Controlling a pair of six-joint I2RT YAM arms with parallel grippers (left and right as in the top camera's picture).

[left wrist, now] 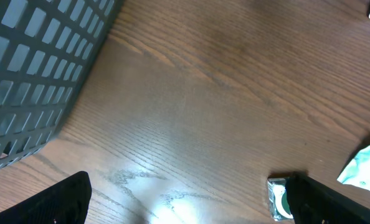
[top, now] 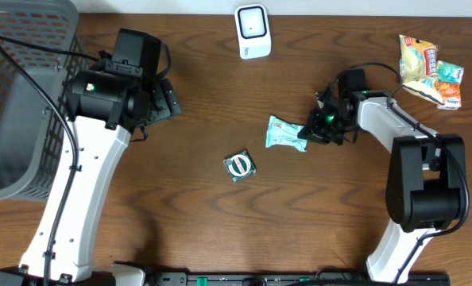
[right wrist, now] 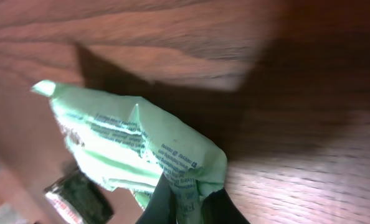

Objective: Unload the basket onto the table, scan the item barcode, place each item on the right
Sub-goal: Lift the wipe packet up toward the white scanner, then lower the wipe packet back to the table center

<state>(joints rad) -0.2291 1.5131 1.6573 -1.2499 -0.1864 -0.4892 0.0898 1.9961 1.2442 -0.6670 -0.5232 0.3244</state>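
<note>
A mint-green packet (top: 286, 133) with printed text lies on the wooden table, right of centre. My right gripper (top: 310, 131) is shut on the packet's right edge. In the right wrist view the crumpled packet (right wrist: 129, 143) is pinched between the two dark fingers of the gripper (right wrist: 191, 208). The white barcode scanner (top: 253, 30) stands at the back middle of the table. My left gripper (top: 169, 100) hovers open at the back left, apart from everything. In the left wrist view the gripper (left wrist: 191, 211) has only bare wood between its wide-spread fingers (left wrist: 54, 202).
A small green-and-white packet (top: 239, 165) lies near the table's centre, also seen as a small packet (left wrist: 277, 199) beside my left gripper's right finger. Snack bags (top: 431, 70) lie at the back right. A grey mesh basket (top: 21, 95) fills the left edge.
</note>
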